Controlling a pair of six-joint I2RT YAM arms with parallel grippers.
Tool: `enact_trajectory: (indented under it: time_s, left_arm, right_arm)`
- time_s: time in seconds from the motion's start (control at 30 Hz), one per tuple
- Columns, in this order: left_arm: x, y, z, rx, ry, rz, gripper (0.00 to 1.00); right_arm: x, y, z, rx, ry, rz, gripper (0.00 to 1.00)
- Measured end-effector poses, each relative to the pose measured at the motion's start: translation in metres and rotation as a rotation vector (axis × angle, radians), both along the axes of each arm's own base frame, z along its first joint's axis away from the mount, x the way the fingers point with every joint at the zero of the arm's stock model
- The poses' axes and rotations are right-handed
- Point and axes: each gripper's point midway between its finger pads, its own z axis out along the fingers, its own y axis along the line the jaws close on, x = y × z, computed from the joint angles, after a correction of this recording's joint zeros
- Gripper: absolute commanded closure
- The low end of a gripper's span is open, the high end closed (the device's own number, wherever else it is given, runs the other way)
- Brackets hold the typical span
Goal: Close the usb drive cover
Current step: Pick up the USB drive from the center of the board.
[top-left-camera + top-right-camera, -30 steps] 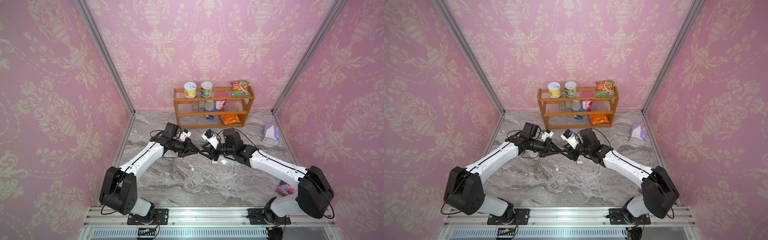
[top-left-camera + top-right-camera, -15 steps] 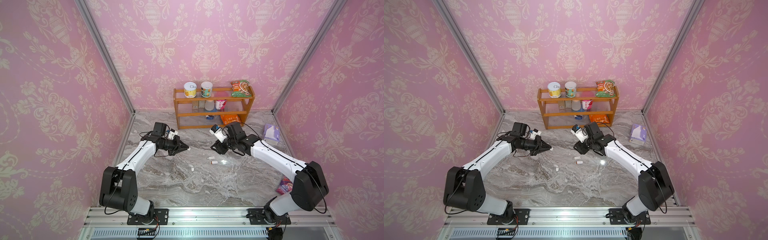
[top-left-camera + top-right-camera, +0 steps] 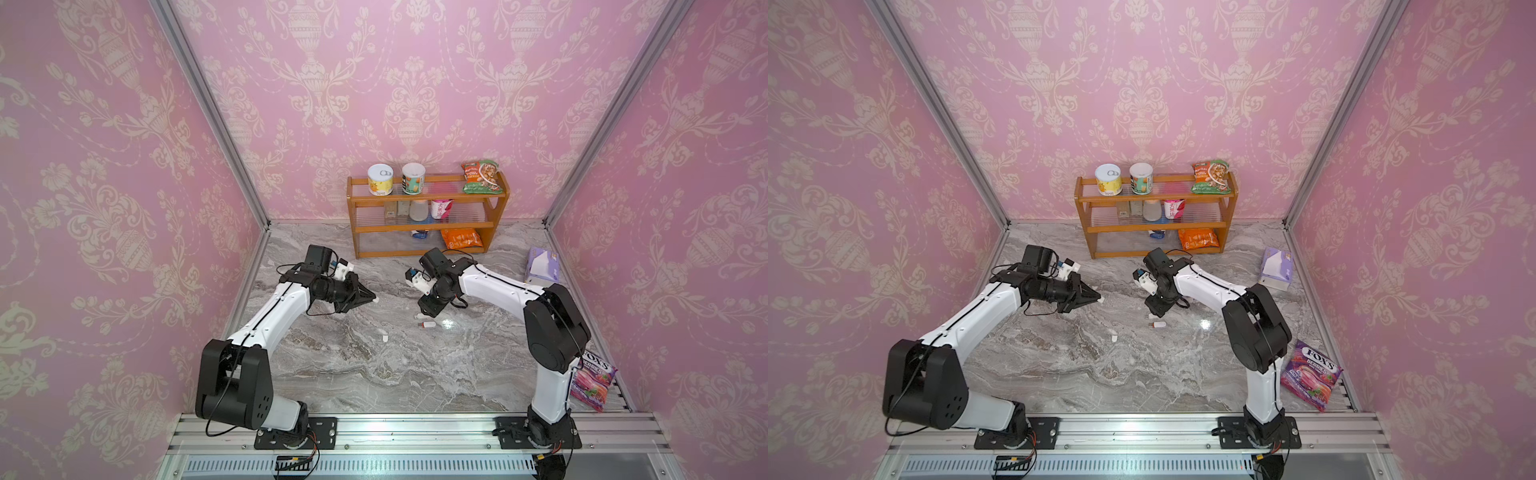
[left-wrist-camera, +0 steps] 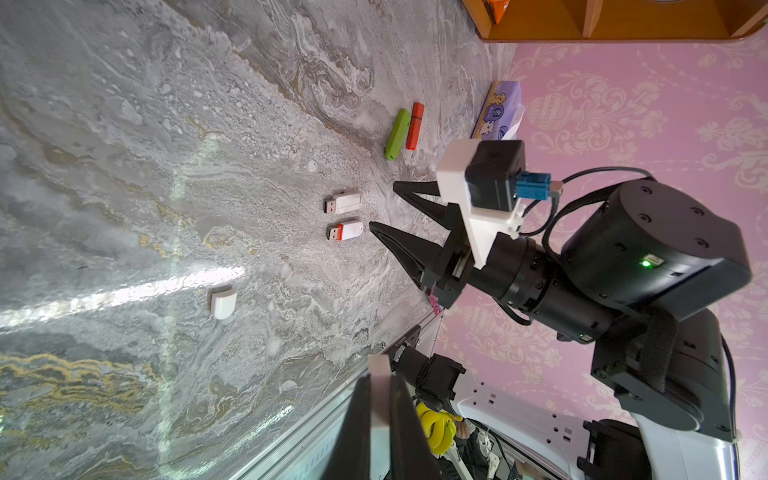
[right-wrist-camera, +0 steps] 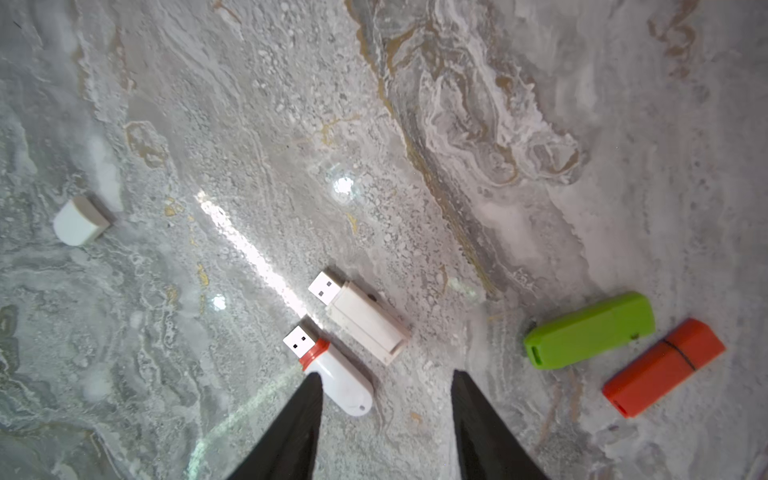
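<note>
While the left gripper (image 3: 371,298) is pinching a white cap (image 4: 379,374), the right gripper (image 5: 385,376) is hovering spread beside the red-collared usb drive (image 5: 340,386), plug pointing away.

A wooden shelf (image 3: 424,228) was seen at the back wall on the marble tabletop (image 3: 374,374), with a yellow can (image 3: 380,179), a white-topped can (image 3: 413,178) and a green snack bag (image 3: 482,178) set on its top tier, a pale bottle (image 3: 418,210) and a pink cup (image 3: 441,208) on the middle tier, and an orange snack bag (image 3: 461,239) at the bottom. A purple tissue box (image 3: 542,268) was placed near the right wall, and a FOX'S berries candy bag (image 3: 1310,376) was left at the front right edge. Pink damask wallpaper (image 3: 104,166) was noted on the walls.
</note>
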Motion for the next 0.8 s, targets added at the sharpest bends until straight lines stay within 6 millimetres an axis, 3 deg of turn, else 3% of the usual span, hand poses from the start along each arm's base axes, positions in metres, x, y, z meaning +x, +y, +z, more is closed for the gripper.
enact_trajectory:
  time_s: [0.8]
  left_arm:
    - [-0.001, 0.001, 0.009, -0.006, -0.025, 0.004, 1.00]
  right_arm:
    - [-0.008, -0.003, -0.021, -0.109, -0.008, 0.128, 0.47]
